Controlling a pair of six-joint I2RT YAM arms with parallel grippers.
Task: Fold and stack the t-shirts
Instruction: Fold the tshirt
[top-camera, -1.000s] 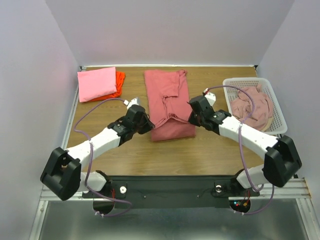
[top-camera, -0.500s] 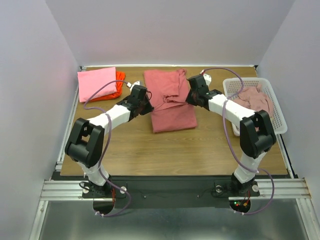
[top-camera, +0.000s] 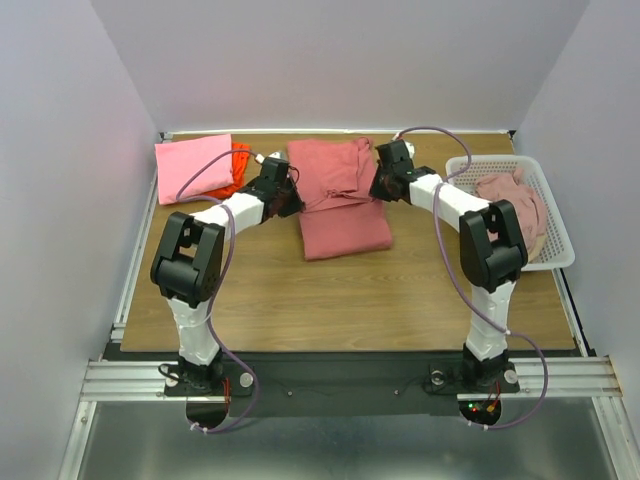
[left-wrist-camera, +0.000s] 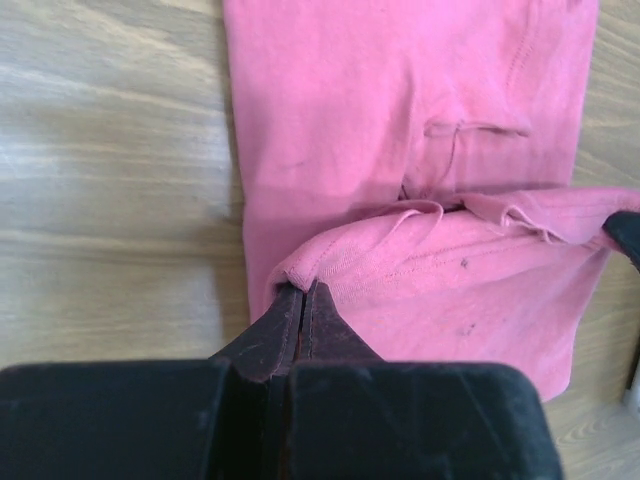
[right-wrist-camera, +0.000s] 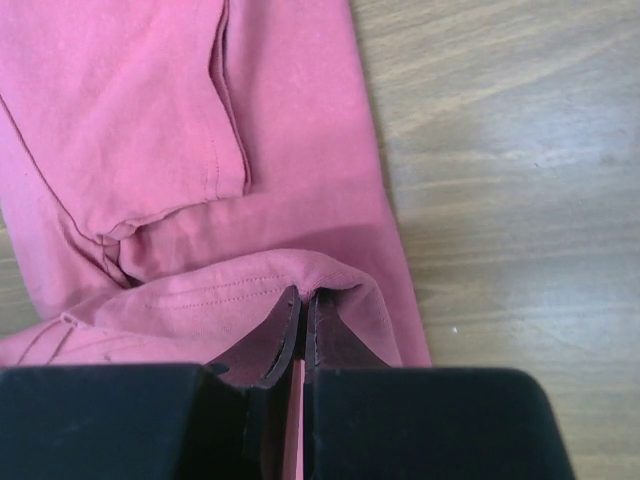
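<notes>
Mid-fold — left gripper and right gripper each clamp the rose-red t-shirt at the raised fold; next, likely, lay it level.

A large dusty rose-red cloth t-shirt lies upper centre, a fold raised across its middle. Upper left, a folded bright pink t-shirt overlies an orange-red t-shirt. Paler dusty-pink t-shirts lie crumpled at right.

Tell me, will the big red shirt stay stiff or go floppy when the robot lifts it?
Probably floppy: the rose-red shirt bends and wrinkles where the left gripper and right gripper pinch its edge. It would likely sag between the two grips. It seems light, since two small pinches raise that fold.
</notes>
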